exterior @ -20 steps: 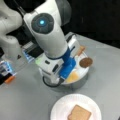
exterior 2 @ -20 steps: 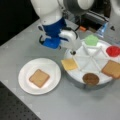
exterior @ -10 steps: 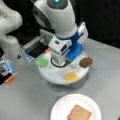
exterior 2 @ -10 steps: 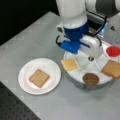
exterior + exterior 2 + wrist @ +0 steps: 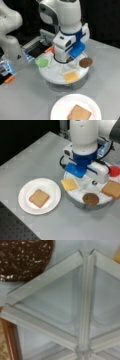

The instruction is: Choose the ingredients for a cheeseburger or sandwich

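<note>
One tan bread square lies on the white paper plate. The white segmented tray holds the green lettuce, orange cheese, brown patty, red tomato and another bread square. My gripper hangs low over the tray's middle, its fingers hidden by the hand. The wrist view looks down on the tray's dividers, with the patty at the top left and bread at the left edge.
A second white robot arm stands at a front view's left, beside a black open box. A blue-lit device and an orange piece sit near it. Perforated dark board borders the table.
My arm has swung from beside the tray to over its middle. The food pieces have not moved.
</note>
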Controlling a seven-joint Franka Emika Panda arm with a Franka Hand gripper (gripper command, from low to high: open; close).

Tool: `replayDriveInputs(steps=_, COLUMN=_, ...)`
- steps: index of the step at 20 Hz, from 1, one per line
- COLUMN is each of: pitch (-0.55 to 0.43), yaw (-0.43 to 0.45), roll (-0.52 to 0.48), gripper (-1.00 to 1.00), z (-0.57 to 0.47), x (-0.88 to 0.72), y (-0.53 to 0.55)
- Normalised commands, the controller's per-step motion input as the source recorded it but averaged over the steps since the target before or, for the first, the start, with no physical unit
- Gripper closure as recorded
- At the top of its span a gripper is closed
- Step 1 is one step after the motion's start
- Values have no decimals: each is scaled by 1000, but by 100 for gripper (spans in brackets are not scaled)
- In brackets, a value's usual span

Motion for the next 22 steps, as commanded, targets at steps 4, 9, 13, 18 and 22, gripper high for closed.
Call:
replayDriveInputs(steps=4, pitch=-99, yaw=121, roll=-245, gripper=-100, z=-99, x=-391, y=29)
replayDriveInputs(steps=9, pitch=-144, yaw=90, roll=-98, gripper=-100, z=-199, x=-453, y=170)
replayDriveInputs(steps=13, pitch=-196, yaw=100, roll=-9, gripper=-100, z=-227, x=-445, y=156)
replayDriveInputs(steps=18, pitch=-238, yaw=76, roll=40, gripper=-100, z=-151, x=-346, y=20)
replayDriveInputs(steps=22, pitch=-260, yaw=104, roll=84, gripper=-100, z=-174, x=-362, y=-78)
